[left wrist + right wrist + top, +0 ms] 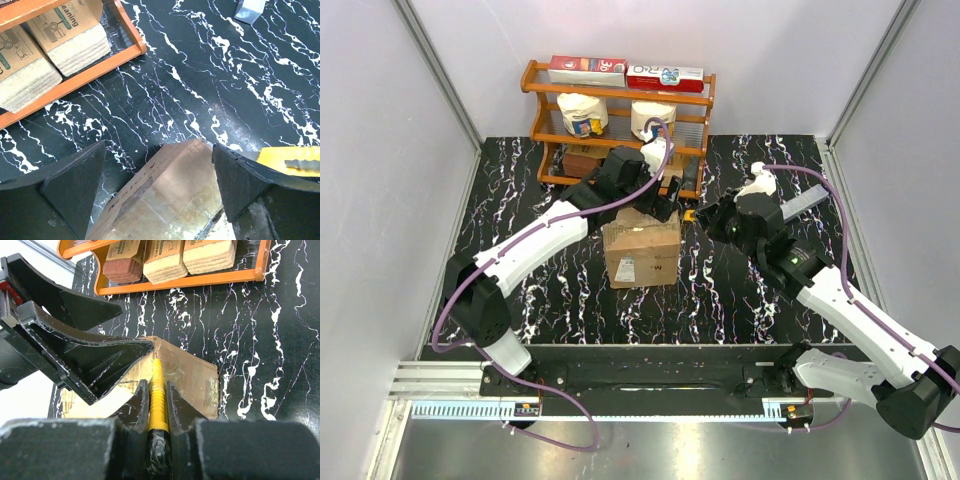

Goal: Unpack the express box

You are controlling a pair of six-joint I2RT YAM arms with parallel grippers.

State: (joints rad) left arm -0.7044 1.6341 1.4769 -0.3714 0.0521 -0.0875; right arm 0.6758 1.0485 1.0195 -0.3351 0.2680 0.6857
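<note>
Straddling the far edge of the express box (642, 250), the left gripper (157, 150) stands with fingers spread wide, gripping nothing. The box sits mid-table, just in front of the wooden rack (620, 95) at the table's far edge. Right of it, the right gripper (157, 390) is clamped on a yellow cutter (158, 405). The cutter's long axis points left at the box's far right corner, and its tip seems to meet the cardboard. This arm looks placed to slit.

Left arm (535, 240) reaches toward worktop centre; left gripper (160, 170) jaws spread wide. Right arm (840, 295) angled inward; right gripper (157, 386) clamped (fingers near-parallel) on yellow cutter (158, 407).
</note>
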